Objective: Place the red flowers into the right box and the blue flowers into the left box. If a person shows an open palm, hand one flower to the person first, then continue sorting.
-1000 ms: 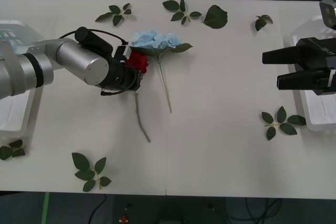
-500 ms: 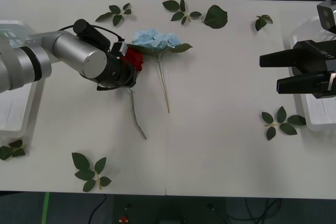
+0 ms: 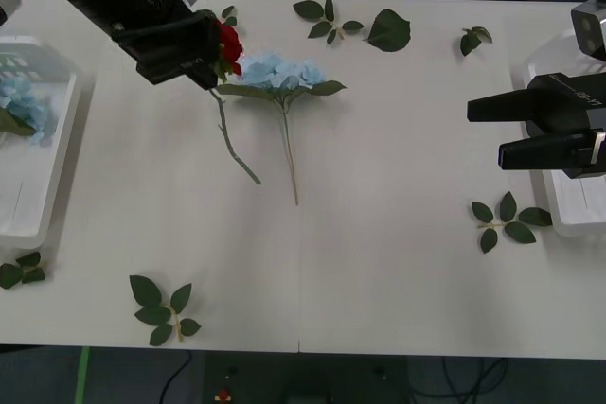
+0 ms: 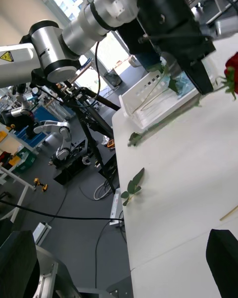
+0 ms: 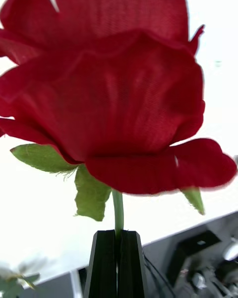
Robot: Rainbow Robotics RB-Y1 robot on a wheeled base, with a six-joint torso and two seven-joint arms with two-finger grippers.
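Note:
My left gripper (image 3: 206, 56) hangs above the table's far left part, shut on the stem of a red flower (image 3: 227, 43) just under the bloom. In the left wrist view the black fingers (image 5: 105, 258) pinch the green stem below the big red bloom (image 5: 114, 94). The stem slants down toward the table. A blue flower (image 3: 281, 73) lies on the table right beside it. The left box (image 3: 59, 153) holds blue flowers (image 3: 21, 106). My right gripper (image 3: 488, 130) waits open by the right box (image 3: 566, 226).
Loose green leaf sprigs lie about: near the front left (image 3: 161, 309), at the left edge (image 3: 19, 270), beside the right box (image 3: 507, 219), and along the far edge (image 3: 327, 18), (image 3: 386, 30), (image 3: 471, 40).
My left arm has risen and swung toward the far left with the red flower, lifting its stem off the table. The right arm has stayed put.

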